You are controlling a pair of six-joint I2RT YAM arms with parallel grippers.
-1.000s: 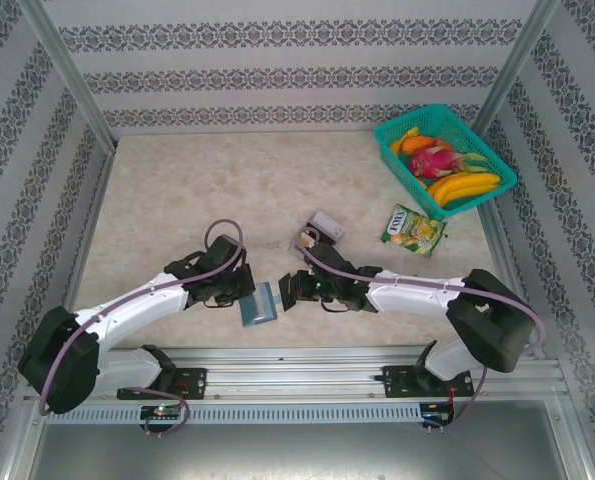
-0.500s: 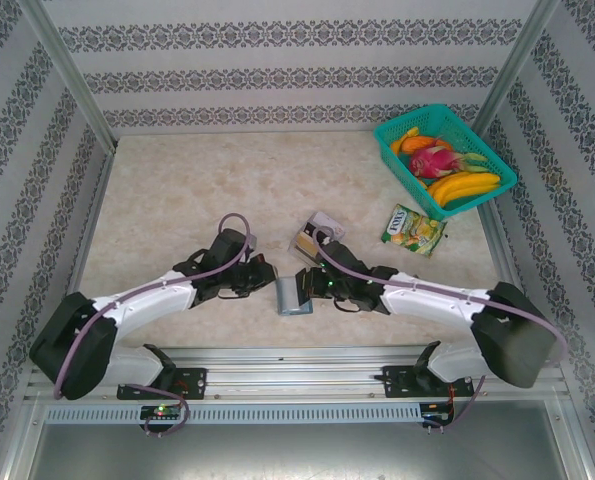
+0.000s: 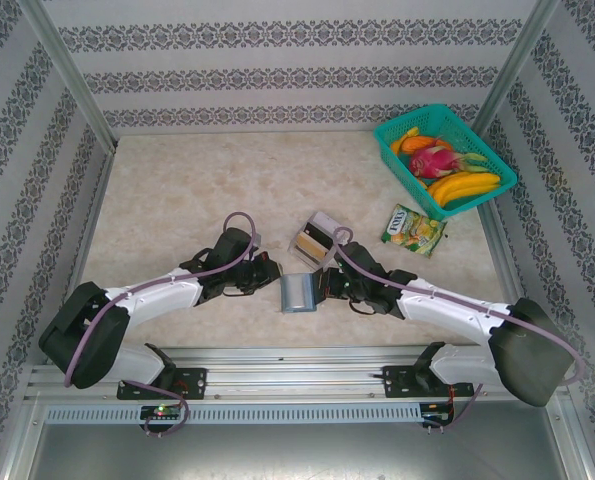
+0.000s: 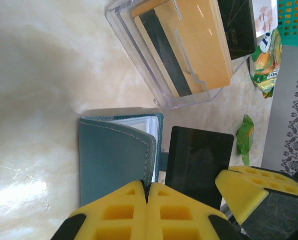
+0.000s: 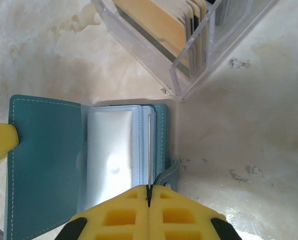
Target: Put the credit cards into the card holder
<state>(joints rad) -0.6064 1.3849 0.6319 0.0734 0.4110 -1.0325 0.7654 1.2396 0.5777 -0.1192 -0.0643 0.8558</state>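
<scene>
The teal-blue card holder [image 3: 297, 292] lies open on the table between both grippers. My left gripper [image 4: 146, 185] is shut on the edge of its teal cover [image 4: 113, 160], holding the flap open. My right gripper [image 5: 149, 187] is shut on a black credit card [image 4: 199, 162], seen edge-on [image 5: 149, 150] over the holder's clear sleeves [image 5: 111, 155]. More credit cards, a tan-gold one [image 4: 189, 45] and a black one [image 4: 236, 25], stand in a clear tray [image 3: 317, 240] just beyond the holder.
A green-yellow snack packet [image 3: 413, 229] lies right of the tray. A teal basket [image 3: 444, 160] of fruit sits at the far right corner. The clear tray's corner [image 5: 181, 92] is close to the holder's far edge.
Both grippers and the card holder have shifted right and slightly away from the near edge, toward the tray. The holder now lies flatter, and the right gripper's card is over its sleeves.
</scene>
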